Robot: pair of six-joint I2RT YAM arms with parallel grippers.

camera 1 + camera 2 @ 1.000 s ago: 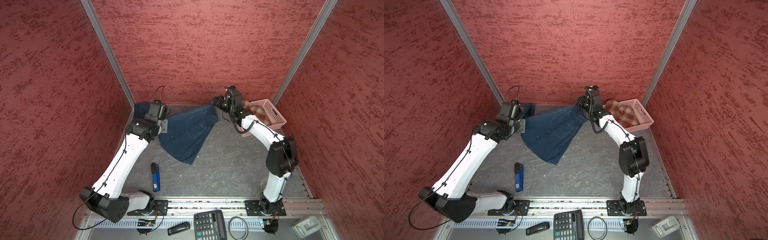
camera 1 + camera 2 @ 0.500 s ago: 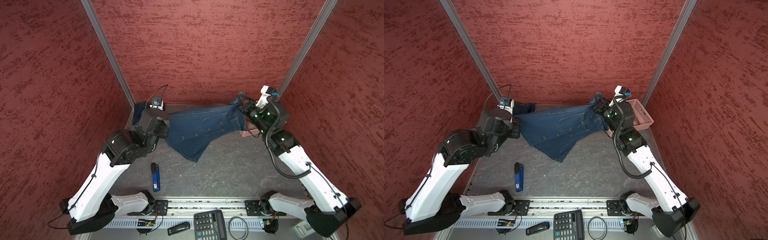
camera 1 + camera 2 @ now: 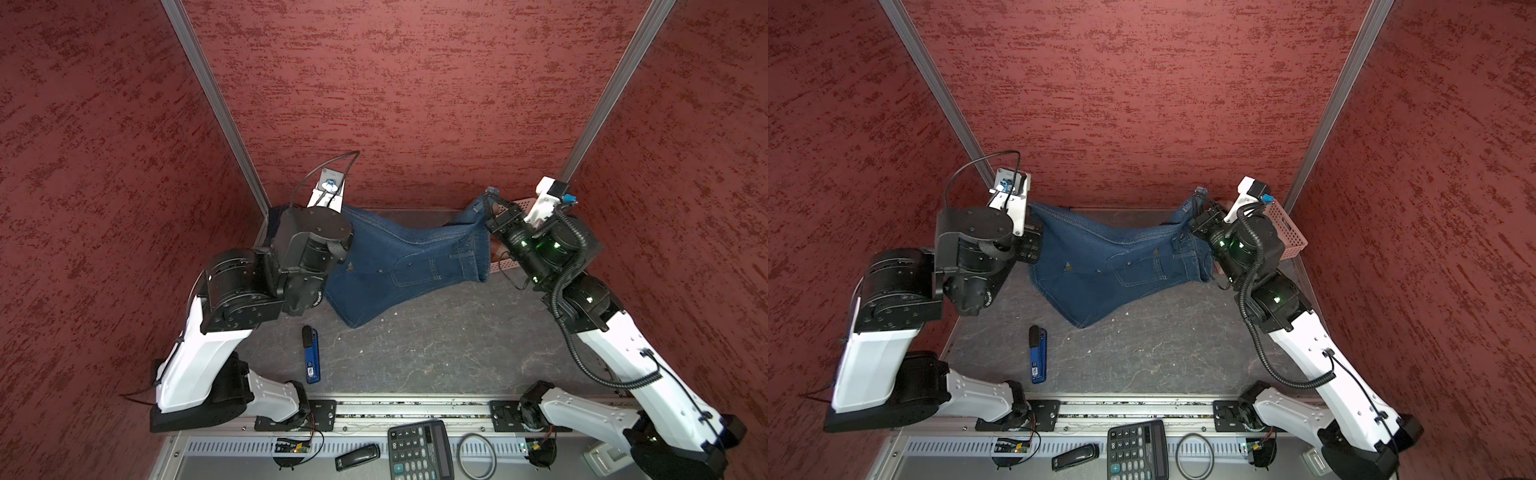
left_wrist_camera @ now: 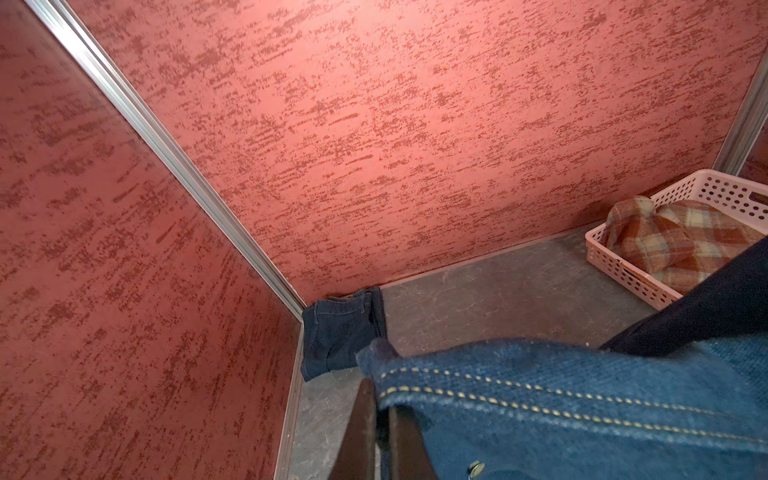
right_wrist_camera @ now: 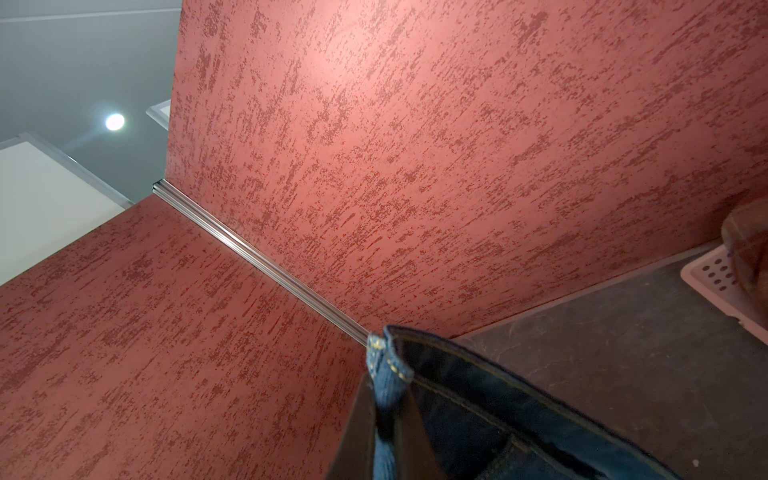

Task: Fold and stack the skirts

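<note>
Top views: within the last second both arms rose and spread, so the lighter blue stitched denim skirt (image 3: 399,266) hangs stretched between left gripper (image 3: 1036,232) and right gripper (image 3: 490,208), probably ready for laying flat. Left wrist: jaws pinched tight on its stitched edge. Right wrist: jaws likewise clamped on a corner.

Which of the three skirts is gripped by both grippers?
The lighter denim skirt, stretched between left gripper and right gripper. The darker denim skirt lies on the table, the plaid skirt in the basket.
</note>
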